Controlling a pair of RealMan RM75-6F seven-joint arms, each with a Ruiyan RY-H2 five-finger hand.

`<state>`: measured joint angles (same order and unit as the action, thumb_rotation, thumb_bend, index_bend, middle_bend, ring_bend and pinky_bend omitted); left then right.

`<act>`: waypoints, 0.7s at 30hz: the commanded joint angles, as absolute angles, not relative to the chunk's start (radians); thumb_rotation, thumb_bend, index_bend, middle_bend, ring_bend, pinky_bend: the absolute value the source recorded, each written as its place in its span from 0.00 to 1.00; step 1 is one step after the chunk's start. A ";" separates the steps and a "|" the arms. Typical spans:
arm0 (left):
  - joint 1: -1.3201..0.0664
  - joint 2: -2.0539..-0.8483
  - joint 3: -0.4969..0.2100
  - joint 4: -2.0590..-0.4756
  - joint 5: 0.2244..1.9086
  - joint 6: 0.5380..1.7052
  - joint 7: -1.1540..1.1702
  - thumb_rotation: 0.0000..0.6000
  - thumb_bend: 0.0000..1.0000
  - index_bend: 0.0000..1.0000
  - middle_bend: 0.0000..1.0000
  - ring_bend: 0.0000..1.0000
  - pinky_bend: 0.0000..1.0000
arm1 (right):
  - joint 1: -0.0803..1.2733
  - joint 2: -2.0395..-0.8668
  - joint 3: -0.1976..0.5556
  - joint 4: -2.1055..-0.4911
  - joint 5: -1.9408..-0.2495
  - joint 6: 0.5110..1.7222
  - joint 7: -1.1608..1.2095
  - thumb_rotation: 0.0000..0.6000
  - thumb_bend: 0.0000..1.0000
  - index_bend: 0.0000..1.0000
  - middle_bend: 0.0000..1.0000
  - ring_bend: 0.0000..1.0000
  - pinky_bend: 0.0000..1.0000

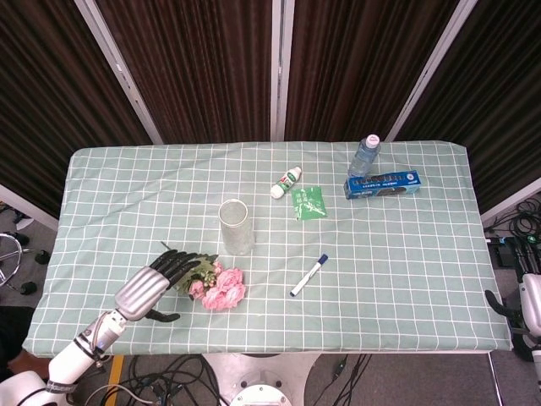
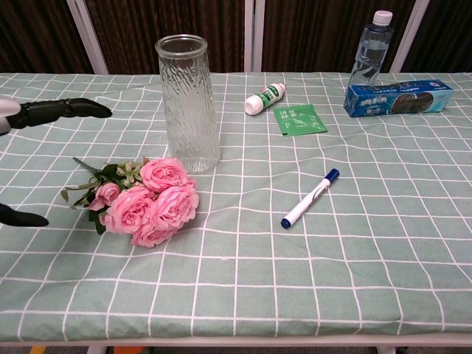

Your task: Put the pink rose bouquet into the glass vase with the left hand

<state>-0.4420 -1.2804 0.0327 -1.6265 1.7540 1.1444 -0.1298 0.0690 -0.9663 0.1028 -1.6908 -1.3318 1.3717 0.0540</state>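
The pink rose bouquet (image 1: 216, 286) (image 2: 147, 202) lies flat on the green checked cloth, blooms toward the front, green stems pointing back left. The empty glass vase (image 1: 236, 227) (image 2: 188, 103) stands upright just behind and right of it. My left hand (image 1: 155, 286) (image 2: 51, 110) hovers over the bouquet's stem end, fingers spread and stretched toward the leaves, thumb apart below; it holds nothing. My right hand (image 1: 526, 304) hangs off the table's right front corner, only partly visible.
A blue-capped marker (image 1: 308, 275) (image 2: 310, 198) lies right of the bouquet. Further back are a small white bottle (image 1: 286, 182), a green sachet (image 1: 309, 203), a blue box (image 1: 382, 183) and a water bottle (image 1: 364, 155). Dark curtains stand behind the table.
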 commanded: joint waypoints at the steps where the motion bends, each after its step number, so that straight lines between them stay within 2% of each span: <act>1: -0.461 -1.287 0.033 -1.633 1.747 1.124 -0.108 1.00 0.00 0.00 0.00 0.00 0.02 | 0.071 -0.969 0.102 -1.686 -1.328 1.366 0.057 1.00 0.20 0.00 0.00 0.00 0.00; 21: -0.624 -1.393 -0.005 -1.568 1.656 0.932 -0.105 1.00 0.00 0.00 0.00 0.00 0.04 | 0.066 -0.964 0.105 -1.670 -1.318 1.367 0.080 1.00 0.20 0.00 0.00 0.00 0.00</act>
<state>-0.6181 -1.3865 -0.0030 -1.5749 1.6635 0.9398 -0.1058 0.0662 -0.9642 0.1053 -1.6698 -1.3179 1.3670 0.0797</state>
